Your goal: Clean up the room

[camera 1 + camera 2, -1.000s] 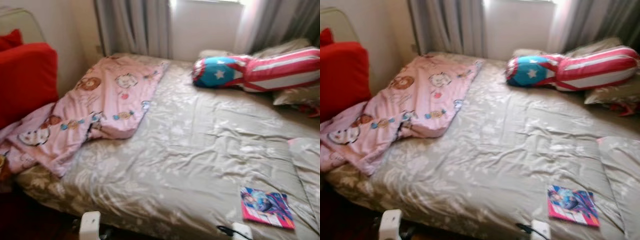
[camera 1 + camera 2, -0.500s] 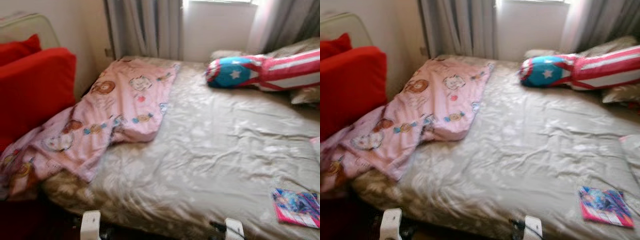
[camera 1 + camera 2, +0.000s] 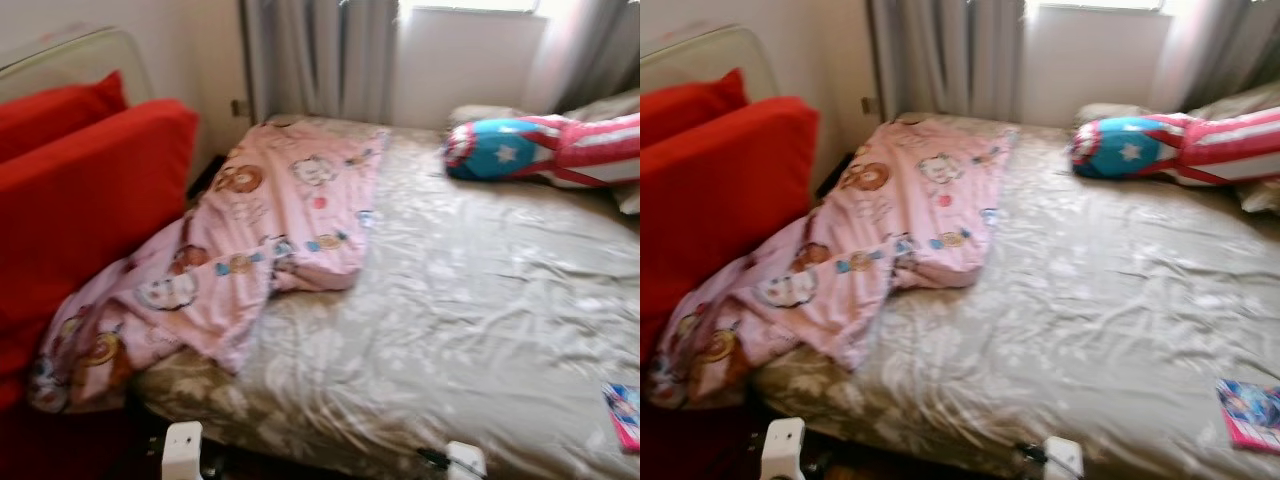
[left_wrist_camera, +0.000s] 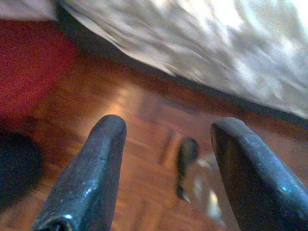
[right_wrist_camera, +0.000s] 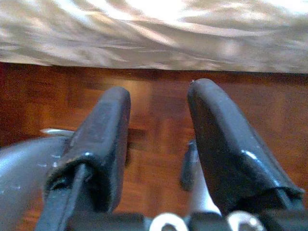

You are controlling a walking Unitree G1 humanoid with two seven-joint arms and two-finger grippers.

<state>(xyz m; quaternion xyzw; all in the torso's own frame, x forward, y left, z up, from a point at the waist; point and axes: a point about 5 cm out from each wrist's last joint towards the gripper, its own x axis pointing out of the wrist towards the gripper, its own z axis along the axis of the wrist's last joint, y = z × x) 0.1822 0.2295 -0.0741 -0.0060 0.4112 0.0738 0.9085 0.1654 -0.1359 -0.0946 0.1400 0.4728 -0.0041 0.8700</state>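
A pink blanket (image 3: 250,240) with cartoon prints lies crumpled over the left side of the bed (image 3: 470,300), its lower end hanging off the near left corner. A colourful book (image 3: 1250,412) rests on the beige cover at the near right. Against the far right lies a long pillow (image 3: 520,150) in blue, red and white with a star. My left gripper (image 4: 168,127) hangs open over the wooden floor beside the bed's edge, holding nothing. My right gripper (image 5: 161,94) hangs open over the floor too, also with nothing in it.
Large red cushions (image 3: 80,210) stand against the bed's left side, touching the pink blanket. Grey curtains (image 3: 320,60) and a window are behind the bed. Dark wooden floor (image 4: 120,106) runs along the bed's near edge. White parts of my arms (image 3: 182,450) show at the bottom.
The camera has turned left: the whole scene has slid right, bringing more red cushion into view and the book to the right edge. Nothing on the bed has moved.
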